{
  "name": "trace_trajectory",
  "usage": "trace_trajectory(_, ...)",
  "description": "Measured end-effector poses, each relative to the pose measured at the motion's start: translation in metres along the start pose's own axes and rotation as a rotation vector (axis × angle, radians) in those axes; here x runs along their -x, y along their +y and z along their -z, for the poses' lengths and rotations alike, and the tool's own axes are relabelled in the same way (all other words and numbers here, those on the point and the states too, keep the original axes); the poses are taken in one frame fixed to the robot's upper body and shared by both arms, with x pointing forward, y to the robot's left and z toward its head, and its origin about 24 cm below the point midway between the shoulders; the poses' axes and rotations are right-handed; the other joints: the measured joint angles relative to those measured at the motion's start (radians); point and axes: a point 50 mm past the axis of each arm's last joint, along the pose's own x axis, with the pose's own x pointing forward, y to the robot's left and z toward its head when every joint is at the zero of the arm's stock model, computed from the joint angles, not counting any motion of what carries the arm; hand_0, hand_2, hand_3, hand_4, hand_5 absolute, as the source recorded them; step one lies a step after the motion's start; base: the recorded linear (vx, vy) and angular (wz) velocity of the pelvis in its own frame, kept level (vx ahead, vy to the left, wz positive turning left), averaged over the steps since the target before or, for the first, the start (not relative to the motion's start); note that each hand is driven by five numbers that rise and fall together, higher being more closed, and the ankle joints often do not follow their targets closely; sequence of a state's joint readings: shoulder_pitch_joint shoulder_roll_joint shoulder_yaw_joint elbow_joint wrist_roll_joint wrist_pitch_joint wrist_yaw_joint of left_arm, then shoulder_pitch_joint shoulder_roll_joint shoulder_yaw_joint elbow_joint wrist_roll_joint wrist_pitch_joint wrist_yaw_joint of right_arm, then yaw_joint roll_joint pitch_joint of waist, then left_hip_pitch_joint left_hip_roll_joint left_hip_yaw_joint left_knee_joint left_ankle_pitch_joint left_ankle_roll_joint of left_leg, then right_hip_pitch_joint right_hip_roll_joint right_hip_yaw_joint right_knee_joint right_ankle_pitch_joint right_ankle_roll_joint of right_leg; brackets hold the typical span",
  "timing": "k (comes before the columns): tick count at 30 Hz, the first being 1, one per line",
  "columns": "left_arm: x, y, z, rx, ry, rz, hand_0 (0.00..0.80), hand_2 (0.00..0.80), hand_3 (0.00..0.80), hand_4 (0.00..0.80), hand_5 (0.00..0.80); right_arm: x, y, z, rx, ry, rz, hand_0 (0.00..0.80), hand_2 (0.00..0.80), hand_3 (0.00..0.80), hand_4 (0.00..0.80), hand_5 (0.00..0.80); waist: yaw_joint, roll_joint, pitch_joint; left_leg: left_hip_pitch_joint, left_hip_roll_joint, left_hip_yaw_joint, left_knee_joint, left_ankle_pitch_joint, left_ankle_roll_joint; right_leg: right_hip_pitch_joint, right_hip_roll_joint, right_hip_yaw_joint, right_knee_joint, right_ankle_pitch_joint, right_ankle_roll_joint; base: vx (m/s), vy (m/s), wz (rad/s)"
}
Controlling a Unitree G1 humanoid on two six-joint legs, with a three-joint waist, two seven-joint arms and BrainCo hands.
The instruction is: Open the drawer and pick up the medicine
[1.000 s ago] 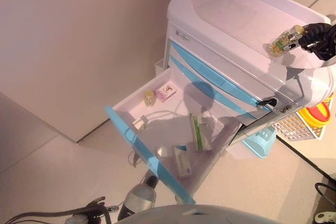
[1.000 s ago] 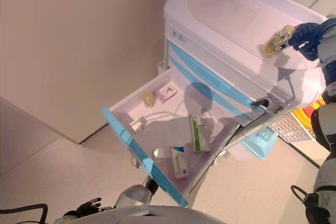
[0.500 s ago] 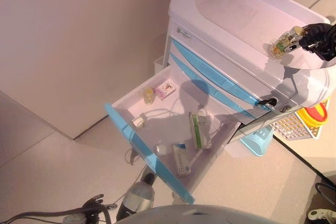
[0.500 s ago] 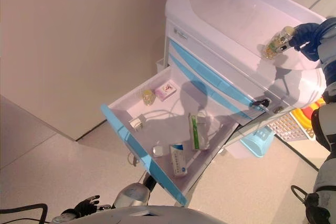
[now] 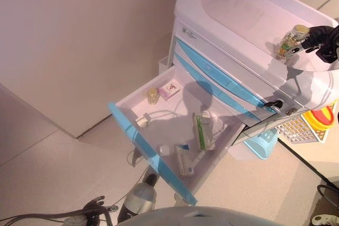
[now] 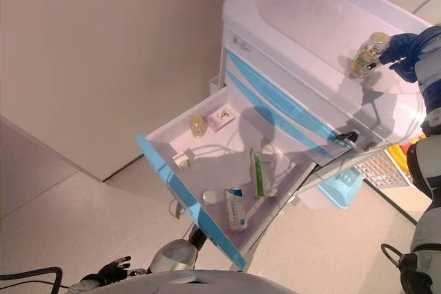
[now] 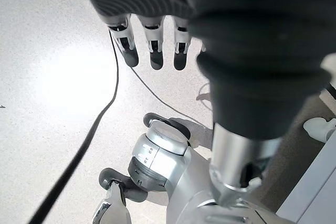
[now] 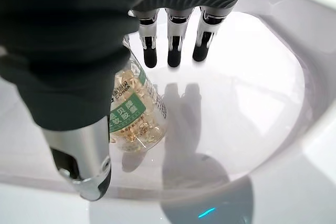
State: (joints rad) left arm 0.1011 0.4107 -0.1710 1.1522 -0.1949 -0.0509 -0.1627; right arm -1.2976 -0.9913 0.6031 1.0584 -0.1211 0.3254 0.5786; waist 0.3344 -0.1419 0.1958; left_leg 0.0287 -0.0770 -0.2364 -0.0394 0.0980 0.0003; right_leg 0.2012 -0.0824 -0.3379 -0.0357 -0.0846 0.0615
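The white medical cart [image 5: 238,9] has a lower blue-fronted drawer [image 5: 148,149] pulled wide open. Inside lie a small yellow bottle [image 5: 152,95], a pink box [image 5: 169,89], a green-and-white box [image 5: 201,130] and a blue-and-white box [image 5: 184,160]. A clear bottle of yellow capsules [image 5: 291,39] rests tilted on the cart's recessed top [image 8: 252,103]. My right hand [image 5: 324,38] is around it. In the right wrist view the bottle [image 8: 131,114] sits between the thumb and the straight fingers [image 8: 176,45]. My left hand [image 6: 114,268] hangs low by the floor, its fingers [image 7: 152,48] straight and empty.
A pale wall runs along the left. A light blue basket [image 5: 262,144], a white mesh tray [image 5: 299,130] and a yellow-and-red container [image 5: 318,117] hang on the cart's right side. A small white bin [image 5: 161,65] is fixed to its left side.
The capsule bottle has gone from lying tilted in my right hand to resting tilted on the cart top, my opening hand still around it. The whole picture has shifted slightly.
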Motion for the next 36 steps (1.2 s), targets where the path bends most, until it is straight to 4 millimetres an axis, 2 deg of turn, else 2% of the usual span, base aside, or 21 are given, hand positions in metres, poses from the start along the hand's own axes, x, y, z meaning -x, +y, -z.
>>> trace_trajectory(12, 0.0, 0.0, 0.0, -0.001, 0.001, 0.0, 0.0, 0.0, 0.0, 0.0, 0.0, 0.0, -0.002, 0.0, -0.001, 0.001, 0.032, 0.0, 0.0, 0.0, 0.0, 0.0, -0.006, 0.0, 0.0, 0.005, 0.005, 0.008, 0.0, 0.0, 0.0, 0.0, 0.0, 0.008, 0.001, 0.0, 0.0, -0.022, -0.007, -0.02)
trace_trajectory(15, 0.0, 0.0, 0.0, -0.002, 0.002, 0.001, 0.0, 0.0, 0.0, 0.0, 0.0, 0.0, -0.002, 0.0, 0.0, 0.003, 0.033, 0.0, 0.0, 0.0, 0.0, 0.0, -0.011, 0.0, 0.0, 0.01, 0.005, 0.016, -0.001, 0.0, 0.0, 0.001, 0.0, 0.03, 0.002, 0.0, 0.0, -0.07, -0.007, -0.07)
trace_trajectory(26, -0.001, -0.004, -0.009, -0.034, -0.03, 0.02, 0.0, 0.0, 0.0, 0.0, 0.0, 0.002, -0.005, 0.008, 0.057, 0.057, 0.027, 0.0, 0.0, 0.0, 0.0, 0.0, -0.061, 0.002, -0.003, 0.019, 0.009, 0.055, -0.003, 0.0, 0.0, -0.004, -0.003, 0.06, 0.008, 0.001, -0.001, -0.083, -0.013, -0.07)
trace_trajectory(31, -0.002, -0.007, -0.009, -0.05, -0.027, 0.03, 0.0, 0.0, 0.0, 0.0, 0.0, 0.008, -0.015, 0.013, 0.053, 0.067, 0.071, 0.0, 0.0, 0.0, 0.0, 0.0, -0.078, 0.025, -0.033, 0.017, 0.013, 0.081, -0.01, 0.001, 0.002, -0.026, -0.006, 0.085, 0.018, 0.001, -0.001, -0.109, -0.014, -0.15)
trace_trajectory(36, -0.002, -0.01, -0.008, -0.078, -0.018, 0.05, 0.0, 0.0, 0.0, 0.0, 0.0, 0.012, -0.027, 0.004, -0.061, -0.027, 0.209, 0.0, 0.0, 0.0, 0.0, 0.0, -0.107, 0.049, -0.067, 0.031, 0.022, 0.109, -0.029, 0.005, 0.007, -0.036, -0.001, 0.114, 0.019, 0.003, -0.003, -0.098, -0.02, -0.15)
